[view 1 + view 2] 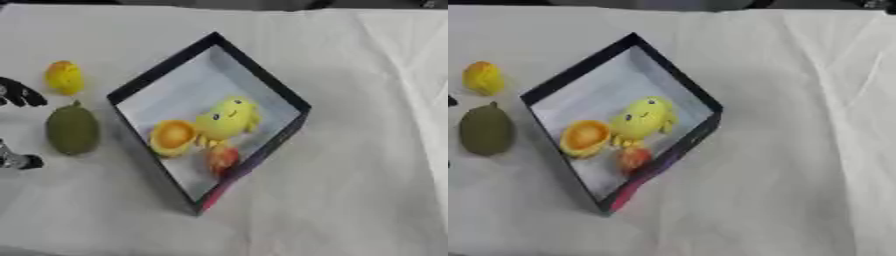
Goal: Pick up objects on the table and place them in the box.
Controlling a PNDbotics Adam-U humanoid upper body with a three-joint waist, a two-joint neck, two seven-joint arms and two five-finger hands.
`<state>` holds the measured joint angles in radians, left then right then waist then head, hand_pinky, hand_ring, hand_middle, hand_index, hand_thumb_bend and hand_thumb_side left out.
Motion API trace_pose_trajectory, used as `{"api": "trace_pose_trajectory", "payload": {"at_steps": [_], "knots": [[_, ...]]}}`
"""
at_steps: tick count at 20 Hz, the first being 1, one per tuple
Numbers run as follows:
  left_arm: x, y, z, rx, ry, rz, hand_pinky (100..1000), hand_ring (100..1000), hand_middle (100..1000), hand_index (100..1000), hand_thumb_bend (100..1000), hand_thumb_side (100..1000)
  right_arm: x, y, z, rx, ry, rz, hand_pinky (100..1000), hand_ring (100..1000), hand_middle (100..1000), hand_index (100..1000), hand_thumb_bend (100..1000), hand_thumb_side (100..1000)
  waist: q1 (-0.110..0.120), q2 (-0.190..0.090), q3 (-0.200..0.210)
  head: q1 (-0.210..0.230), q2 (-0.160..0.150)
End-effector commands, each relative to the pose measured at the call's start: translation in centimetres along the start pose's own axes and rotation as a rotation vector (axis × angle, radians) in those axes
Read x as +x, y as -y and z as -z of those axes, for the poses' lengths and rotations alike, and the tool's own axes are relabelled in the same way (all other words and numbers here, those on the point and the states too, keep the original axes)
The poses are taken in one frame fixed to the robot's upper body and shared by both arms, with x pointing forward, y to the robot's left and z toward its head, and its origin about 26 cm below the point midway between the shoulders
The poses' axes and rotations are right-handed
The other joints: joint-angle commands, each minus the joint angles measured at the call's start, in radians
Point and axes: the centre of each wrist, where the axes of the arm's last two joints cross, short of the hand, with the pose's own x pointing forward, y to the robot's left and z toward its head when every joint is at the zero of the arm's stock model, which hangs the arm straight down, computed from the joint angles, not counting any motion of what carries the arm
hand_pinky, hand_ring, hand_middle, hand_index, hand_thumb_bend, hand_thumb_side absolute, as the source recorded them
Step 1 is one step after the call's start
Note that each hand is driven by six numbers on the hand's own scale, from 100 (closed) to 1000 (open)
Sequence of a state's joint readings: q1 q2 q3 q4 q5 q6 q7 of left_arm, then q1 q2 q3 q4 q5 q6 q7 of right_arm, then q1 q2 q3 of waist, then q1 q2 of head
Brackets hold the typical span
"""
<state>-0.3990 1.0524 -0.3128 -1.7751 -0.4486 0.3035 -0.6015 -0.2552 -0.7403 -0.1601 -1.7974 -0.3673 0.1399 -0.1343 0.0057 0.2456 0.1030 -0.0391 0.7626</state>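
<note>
A dark-rimmed box [163, 66] stands cornerwise at the middle of the white-covered table. Inside it lie a yellow toy figure [227, 118], an orange round piece [171, 136] and a small red fruit [222, 158]. Left of the box, on the cloth, lie a yellow-orange fruit [64, 77] and, nearer to me, a green oval fruit [72, 129]. My left hand [21, 95] shows only at the left edge. Its black fingers are spread above and its thumb [19, 161] below, just left of the green fruit and apart from it. It holds nothing. My right hand does not show.
A white cloth [367, 165] covers the table, with creases running down its right side. The table's far edge lies along the top of the views, with dark shapes behind it.
</note>
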Motion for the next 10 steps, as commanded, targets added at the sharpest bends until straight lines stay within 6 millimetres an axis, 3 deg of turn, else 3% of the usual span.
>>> {"api": "trace_pose_trajectory", "payload": {"at_steps": [1, 6, 10], "knots": [[-0.4, -0.5, 0.5, 0.026, -0.047, 0.072, 856, 856, 806, 905, 734, 231, 0.8, 0.6, 0.3, -0.007, 0.018, -0.013, 899, 726, 665, 831, 100, 638, 0.013, -0.026, -0.003, -0.004, -0.011], [-0.8, 0.6, 3.0, -0.006, -0.069, 0.085, 810, 816, 760, 878, 708, 246, 0.6, 0.5, 0.3, -0.007, 0.010, 0.001, 899, 724, 664, 830, 100, 647, 0.010, -0.024, -0.007, -0.004, -0.014], [-0.7, 1.2, 4.7, -0.020, -0.062, 0.062, 774, 775, 717, 842, 593, 218, 0.4, 0.4, 0.3, -0.006, 0.001, 0.009, 899, 723, 663, 830, 100, 656, 0.008, -0.021, -0.008, -0.003, -0.013]]}}
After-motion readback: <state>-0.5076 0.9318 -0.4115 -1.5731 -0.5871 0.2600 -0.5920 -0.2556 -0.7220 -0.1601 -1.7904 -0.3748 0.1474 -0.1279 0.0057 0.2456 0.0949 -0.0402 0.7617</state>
